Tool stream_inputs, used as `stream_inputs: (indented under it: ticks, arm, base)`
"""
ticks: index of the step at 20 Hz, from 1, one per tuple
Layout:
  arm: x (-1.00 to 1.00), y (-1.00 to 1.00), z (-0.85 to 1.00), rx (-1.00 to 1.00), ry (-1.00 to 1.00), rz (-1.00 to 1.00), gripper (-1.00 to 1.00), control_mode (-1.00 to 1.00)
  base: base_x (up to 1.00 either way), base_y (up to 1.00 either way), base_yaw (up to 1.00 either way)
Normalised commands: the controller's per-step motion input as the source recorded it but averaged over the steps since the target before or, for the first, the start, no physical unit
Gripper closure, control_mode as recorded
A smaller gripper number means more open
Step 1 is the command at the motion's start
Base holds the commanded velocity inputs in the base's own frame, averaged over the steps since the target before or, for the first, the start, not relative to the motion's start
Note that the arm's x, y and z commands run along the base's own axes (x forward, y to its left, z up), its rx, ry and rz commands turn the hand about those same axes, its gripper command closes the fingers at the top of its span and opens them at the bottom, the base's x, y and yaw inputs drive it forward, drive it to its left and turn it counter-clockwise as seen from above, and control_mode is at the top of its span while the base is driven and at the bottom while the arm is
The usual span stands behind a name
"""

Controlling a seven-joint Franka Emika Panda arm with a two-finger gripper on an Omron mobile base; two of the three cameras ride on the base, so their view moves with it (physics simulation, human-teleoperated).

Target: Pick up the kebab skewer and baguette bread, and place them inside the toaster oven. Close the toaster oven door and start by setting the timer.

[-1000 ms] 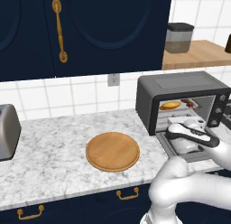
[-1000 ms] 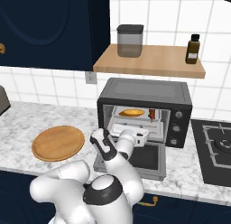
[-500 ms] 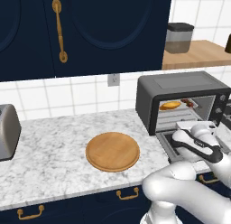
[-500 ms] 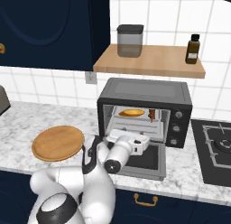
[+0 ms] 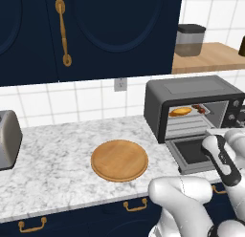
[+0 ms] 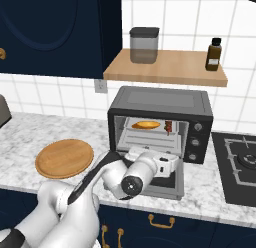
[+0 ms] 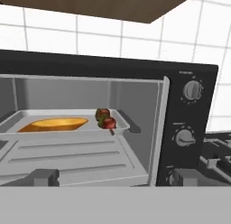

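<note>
arm: my white arm comes up from low down and bends over toward the front of the toaster oven [image 6: 160,123], elbow tucked low, forearm reaching in at about door height

wrist: rolled so my hand sits level, looking straight into the toaster oven's open mouth

gripper [image 7: 113,177]: parked just in front of the toaster oven, right above its dropped-down door

jaws: spread wide apart, nothing between them

fingertips [image 7: 44,177]: two small dark tips, both free, not touching anything
</note>
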Motion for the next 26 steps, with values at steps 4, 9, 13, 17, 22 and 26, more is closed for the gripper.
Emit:
stream_inputs:
  ticks: [4, 9, 13, 17, 22, 26]
  arm:
    - [-0.73, -0.55, 0.25, 0.00, 0.12, 0.01, -1.00, -1.00]
    - [-0.85, -0.45, 0.04, 0.00, 0.07, 0.02, -1.00, -1.00]
    - [-0.69, -0.11, -0.04, 0.00, 0.01, 0.01, -1.00, -1.00]
    - [-0.64, 0.00, -0.20, -0.01, 0.01, 0.01, -1.00, -1.00]
    - [-0.39, 0.00, -0.34, 0.00, 0.00, 0.00, -1.00, -1.00]
    - [-0.25, 0.00, -0.25, 0.00, 0.00, 0.01, -1.00, -1.00]
  base:
    - [0.00, 0.00, 0.00]
    - [0.00, 0.00, 0.00]
    - [0.00, 0.00, 0.00]
    - [0.00, 0.00, 0.00]
    - [0.00, 0.00, 0.00]
    - [0.00, 0.00, 0.00]
